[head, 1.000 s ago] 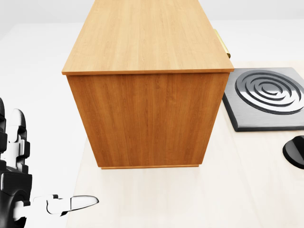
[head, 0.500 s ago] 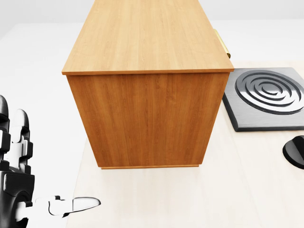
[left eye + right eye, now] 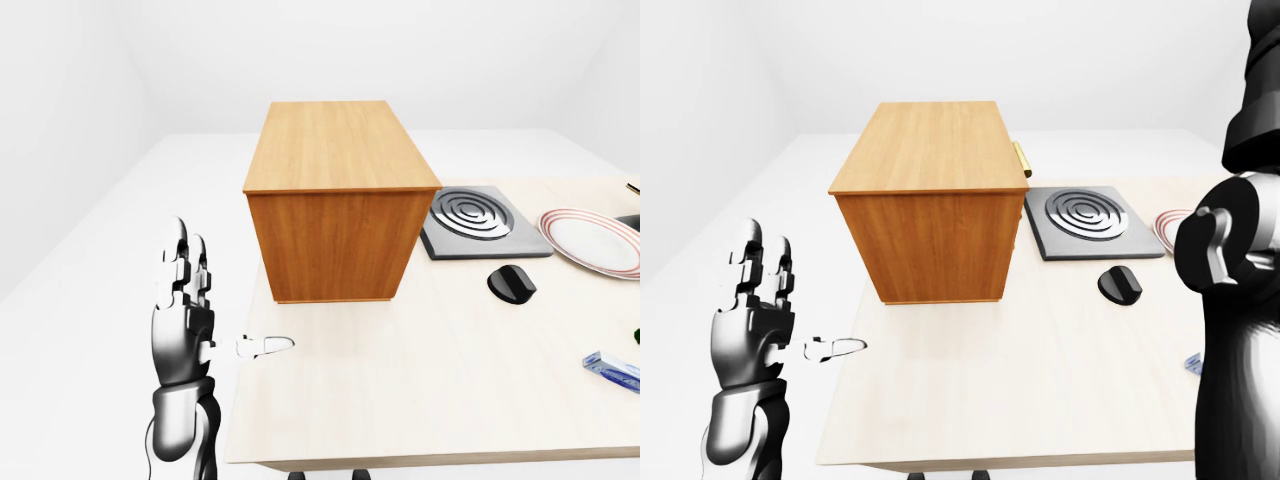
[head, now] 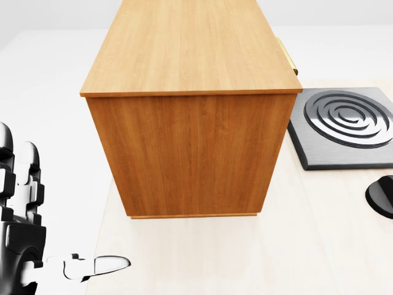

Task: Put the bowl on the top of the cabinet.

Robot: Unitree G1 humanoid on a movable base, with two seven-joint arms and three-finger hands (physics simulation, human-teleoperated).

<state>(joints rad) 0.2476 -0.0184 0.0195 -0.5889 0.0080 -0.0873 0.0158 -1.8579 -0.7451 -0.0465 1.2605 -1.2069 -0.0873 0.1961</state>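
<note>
We cannot make out a bowl for certain. The likeliest candidate is the shallow round white dish with red rings on its rim [image 3: 590,243], cut off by the right edge of the left-eye view and lying on the pale wooden tabletop [image 3: 420,380]. If it is the bowl, we judge it stiff, light, smooth and breakable, best pinched at the near rim with a finger under the lip.

The grey square hob plate with concentric rings [image 3: 480,220] lies at its 9 o'clock, and a small black rounded object [image 3: 511,283] at its 7 o'clock. Further toward 9 o'clock stands the tall brown wooden cabinet [image 3: 335,200], its top bare.

The left hand [image 3: 185,320] is at the cabinet's 7 o'clock, off the tabletop's edge, its fingers spread upright and holding nothing. The right hand [image 3: 1230,260] looms close in the right-eye view, and we cannot tell its fingers' state.

Compared with a second ago, only the left hand has shifted slightly in the head view; the cabinet and hob plate sit unchanged.
</note>
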